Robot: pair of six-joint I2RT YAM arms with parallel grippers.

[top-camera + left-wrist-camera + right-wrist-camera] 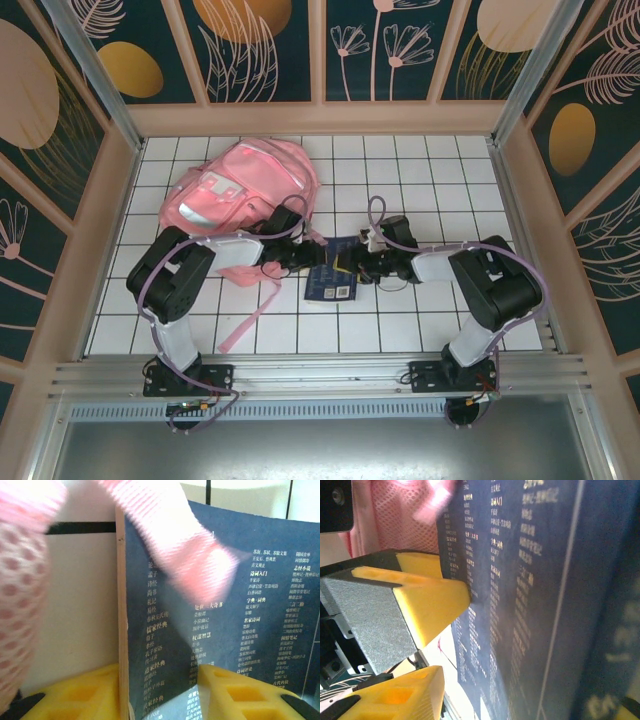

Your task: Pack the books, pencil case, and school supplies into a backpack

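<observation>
You have the navy book (330,281) on the bench (430,170) just beside the pink backpack (240,190), between both arms. The left gripper (160,680) is spread astride its edge; the right gripper (456,635) is spread too, touching the cover.

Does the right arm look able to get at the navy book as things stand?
Probably yes: the right gripper sits at the navy book, jaws apart, one fingertip seemingly against its cover, nothing between.
</observation>
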